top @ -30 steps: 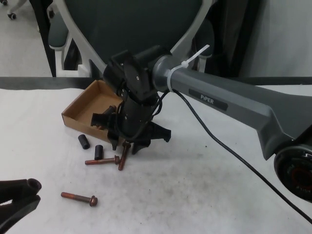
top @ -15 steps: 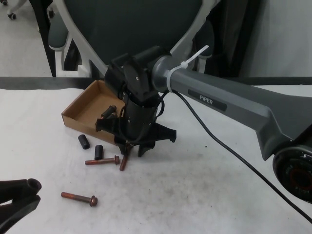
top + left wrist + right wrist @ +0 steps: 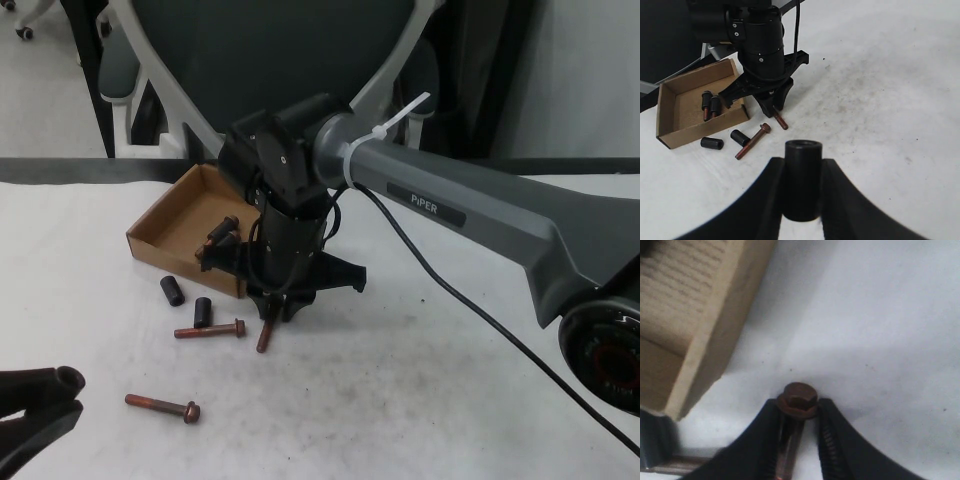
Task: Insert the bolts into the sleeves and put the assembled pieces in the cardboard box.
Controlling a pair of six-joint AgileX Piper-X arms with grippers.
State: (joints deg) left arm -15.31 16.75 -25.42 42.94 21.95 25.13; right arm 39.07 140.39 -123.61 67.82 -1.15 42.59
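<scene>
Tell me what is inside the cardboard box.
An assembled piece and a second one lie side by side in the cardboard box. Its near wall hides a strip of floor.

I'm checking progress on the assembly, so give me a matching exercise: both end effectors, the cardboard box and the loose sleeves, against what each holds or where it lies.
1. left end effector
2. right end effector
3. cardboard box
4. loose sleeves

A. shut on a bolt
B. lying on the bench beside the box
C. shut on a black sleeve
D. assembled pieces inside

Pairs: 1-C, 2-A, 3-D, 4-B
</scene>
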